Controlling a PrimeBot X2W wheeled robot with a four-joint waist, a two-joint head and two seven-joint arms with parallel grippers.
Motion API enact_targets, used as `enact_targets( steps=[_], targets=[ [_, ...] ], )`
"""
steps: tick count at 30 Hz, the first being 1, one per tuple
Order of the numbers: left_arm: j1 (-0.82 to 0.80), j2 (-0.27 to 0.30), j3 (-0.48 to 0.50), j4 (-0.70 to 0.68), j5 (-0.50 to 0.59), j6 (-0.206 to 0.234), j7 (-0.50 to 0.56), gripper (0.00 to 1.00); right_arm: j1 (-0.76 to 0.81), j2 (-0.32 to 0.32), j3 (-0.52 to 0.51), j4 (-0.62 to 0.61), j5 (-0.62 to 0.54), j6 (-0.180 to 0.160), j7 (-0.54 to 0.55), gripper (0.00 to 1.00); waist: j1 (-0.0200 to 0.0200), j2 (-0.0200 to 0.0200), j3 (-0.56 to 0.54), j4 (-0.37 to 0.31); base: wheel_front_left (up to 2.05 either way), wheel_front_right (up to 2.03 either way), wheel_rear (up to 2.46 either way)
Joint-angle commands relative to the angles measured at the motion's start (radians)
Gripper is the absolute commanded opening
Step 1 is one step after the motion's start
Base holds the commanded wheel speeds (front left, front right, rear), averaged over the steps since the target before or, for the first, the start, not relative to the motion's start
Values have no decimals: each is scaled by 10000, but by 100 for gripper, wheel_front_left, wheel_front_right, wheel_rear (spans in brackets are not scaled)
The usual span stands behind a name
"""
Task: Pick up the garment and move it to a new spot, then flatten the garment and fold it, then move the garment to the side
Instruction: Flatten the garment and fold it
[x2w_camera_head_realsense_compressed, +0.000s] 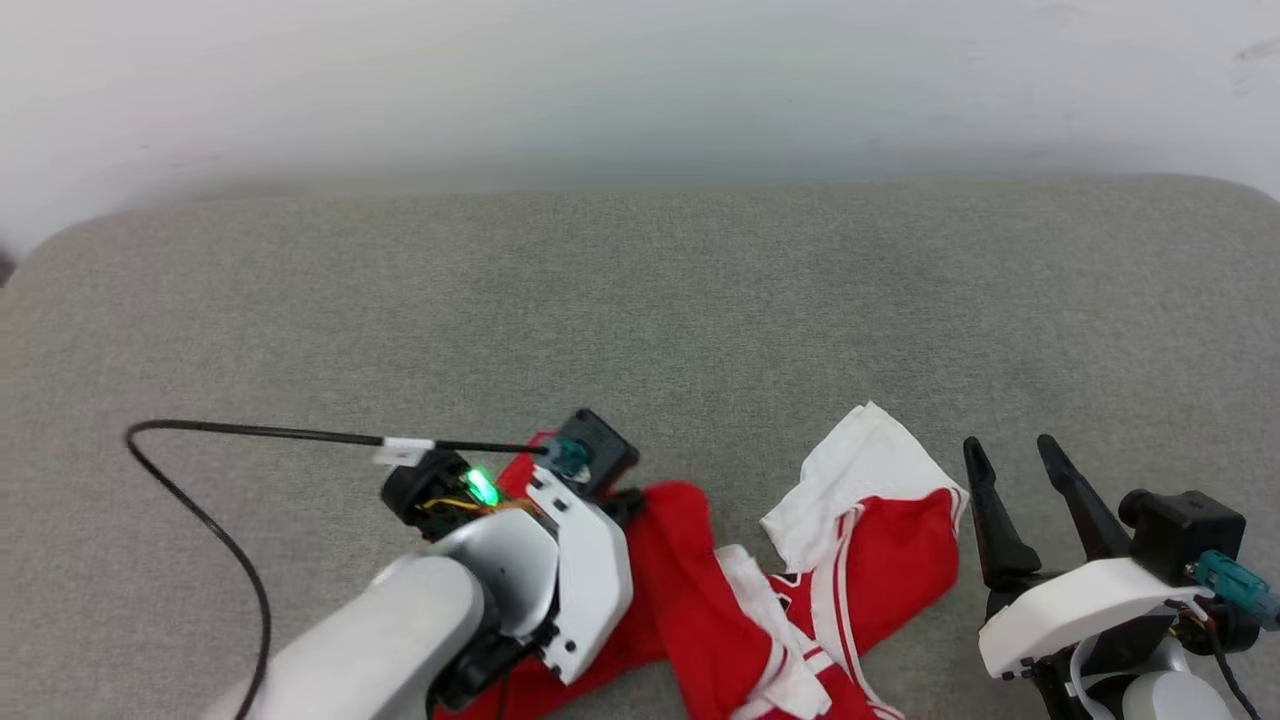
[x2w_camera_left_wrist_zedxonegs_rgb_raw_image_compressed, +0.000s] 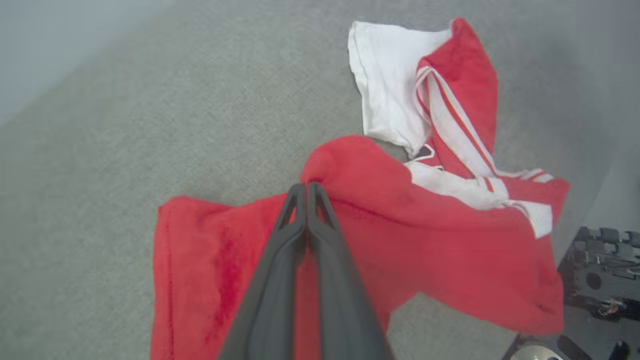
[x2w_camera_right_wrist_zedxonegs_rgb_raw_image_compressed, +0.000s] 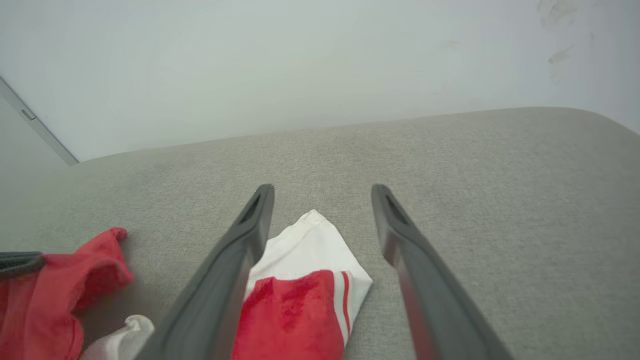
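The garment (x2w_camera_head_realsense_compressed: 690, 590) lay crumpled at the near edge of the grey cloth-covered counter (x2w_camera_head_realsense_compressed: 640, 300), with one white sleeve (x2w_camera_head_realsense_compressed: 860, 470) flipped up on its right side. The left tool (x2w_camera_left_wrist_zedxonegs_rgb_raw_image_compressed: 306, 192) was pinched closed on a raised fold of the red cloth, its fingers pressed together. The right tool (x2w_camera_head_realsense_compressed: 1008, 447) stood just beside the sleeve, its fingers spread wide.

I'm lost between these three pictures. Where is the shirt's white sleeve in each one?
Head view: white sleeve lower right of centre, left of the right pincer.
Left wrist view: sleeve at upper right.
Right wrist view: sleeve at bottom centre, between that pincer's open fingers.
Shared landmark: the red-and-white striped trim bordering the sleeve.
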Motion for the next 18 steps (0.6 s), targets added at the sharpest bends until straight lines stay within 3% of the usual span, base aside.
enact_targets(
  steps=[1,6,9,12,14,18],
  targets=[
    [-107,155,302,-108,98,288,-326,0,-104,9,9,-59,-56,-3,6,100,0,-1,-41,153,0,0,0],
    [886,659,1869,-537,-222,1950,-1778,0,-73,4,-105,-177,-91,-3,73,100,0,-1,-88,422,0,0,0],
    [2091,935,2860,-700,-810,2993,-2437,0,49,4,-149,-262,-132,-3,106,100,0,-1,-107,557,0,0,0],
    [3576,956,3583,-741,-1536,3769,-2976,0,184,6,-209,-339,-159,-3,149,100,0,-1,-100,684,0,0,0],
    [4472,871,3903,-600,-2018,4008,-3209,0,186,6,-243,-409,-165,-3,187,100,0,-1,-85,770,0,0,0],
    [5556,502,4103,-152,-2791,3864,-3492,0,132,7,-258,-524,-275,-3,257,100,0,-1,-100,905,0,0,0]
  ],
)
